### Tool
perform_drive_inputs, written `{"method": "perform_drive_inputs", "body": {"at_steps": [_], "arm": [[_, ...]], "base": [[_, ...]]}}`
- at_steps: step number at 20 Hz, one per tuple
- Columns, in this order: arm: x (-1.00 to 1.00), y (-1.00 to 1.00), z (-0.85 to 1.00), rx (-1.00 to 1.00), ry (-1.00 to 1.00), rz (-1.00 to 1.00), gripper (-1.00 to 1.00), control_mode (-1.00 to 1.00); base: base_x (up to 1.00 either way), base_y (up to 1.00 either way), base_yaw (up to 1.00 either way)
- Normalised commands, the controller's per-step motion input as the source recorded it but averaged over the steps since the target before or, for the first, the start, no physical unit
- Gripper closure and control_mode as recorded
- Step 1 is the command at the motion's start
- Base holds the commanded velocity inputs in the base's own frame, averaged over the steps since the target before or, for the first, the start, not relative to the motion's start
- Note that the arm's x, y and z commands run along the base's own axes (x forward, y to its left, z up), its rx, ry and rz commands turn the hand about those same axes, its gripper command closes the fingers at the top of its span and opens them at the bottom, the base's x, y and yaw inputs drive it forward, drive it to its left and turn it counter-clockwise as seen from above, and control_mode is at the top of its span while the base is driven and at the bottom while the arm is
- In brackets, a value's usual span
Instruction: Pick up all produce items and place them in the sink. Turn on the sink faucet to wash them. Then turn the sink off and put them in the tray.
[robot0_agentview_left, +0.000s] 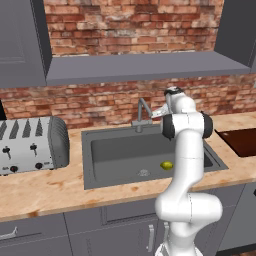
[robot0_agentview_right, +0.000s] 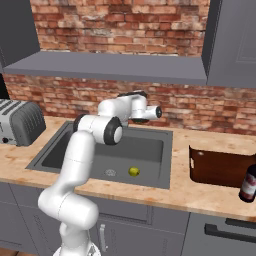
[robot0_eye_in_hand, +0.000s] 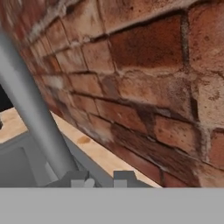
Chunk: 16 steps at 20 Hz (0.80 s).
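Gripper (robot0_eye_in_hand: 99, 180) beside faucet (robot0_eye_in_hand: 30, 109); lime (robot0_agentview_left: 166, 165) in sink (robot0_agentview_left: 107, 172).

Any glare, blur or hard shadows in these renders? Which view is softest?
Left base view: flat even light, no glare, the lime casts barely any shadow on the sink floor. Right base view: same flat look, the tray dark but legible. Hand view: softest, the faucet stem and the brick wall smeared at close range.
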Motion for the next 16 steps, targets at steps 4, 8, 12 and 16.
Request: {"method": "perform_drive_inputs", "body": {"at_steps": [4, 8, 12, 16], "arm": [[0.00, -0.38, -0.46, 0.01, 0.07, -0.06, 1.00, -1.00], [0.00, -0.32, -0.56, -0.01, 0.02, -0.05, 1.00, -1.00], [0.00, -0.31, -0.66, -0.02, 0.00, -0.04, 1.00, -1.00], [0.00, -0.31, -0.70, -0.02, 0.00, -0.02, 1.00, -1.00]], "base": [[0.00, 0.00, 0.00], [0.00, 0.00, 0.00], [0.00, 0.00, 0.00], [0.00, 0.00, 0.00]]}}
